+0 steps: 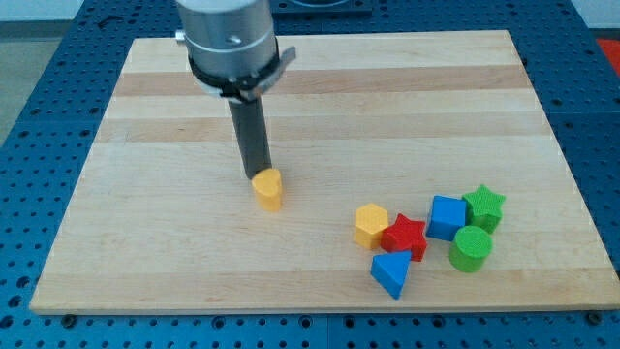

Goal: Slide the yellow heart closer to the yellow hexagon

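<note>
Camera view: my tip (258, 175) touches the yellow heart (268, 190) at its upper-left. Yellow hexagon (370, 225) sits well right on the tabletop (145, 242), touching the red star (405, 237). No end effector jaws present.

No text, label or number can be read anywhere, as far as this view shows

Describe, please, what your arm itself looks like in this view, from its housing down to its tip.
A wide silver-grey cylindrical housing enters from the view's top, ringed below by a black collar with small side tabs. A straight dark rod hangs from it, ending in my tip. No cables or markings show.
</note>
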Robot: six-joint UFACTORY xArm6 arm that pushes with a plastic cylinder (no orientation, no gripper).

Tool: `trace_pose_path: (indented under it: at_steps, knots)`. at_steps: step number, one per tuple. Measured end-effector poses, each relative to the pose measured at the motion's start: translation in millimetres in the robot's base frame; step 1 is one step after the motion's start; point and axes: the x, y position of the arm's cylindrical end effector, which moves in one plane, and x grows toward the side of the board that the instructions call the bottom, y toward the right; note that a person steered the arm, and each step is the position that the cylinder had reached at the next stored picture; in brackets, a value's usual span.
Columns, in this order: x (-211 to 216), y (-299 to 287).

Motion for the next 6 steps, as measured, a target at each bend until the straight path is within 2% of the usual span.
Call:
trace_pose_path:
  at_steps: [1, 2, 6]
  knots:
    - [45, 1]
    - [73, -10]
    - [80, 99]
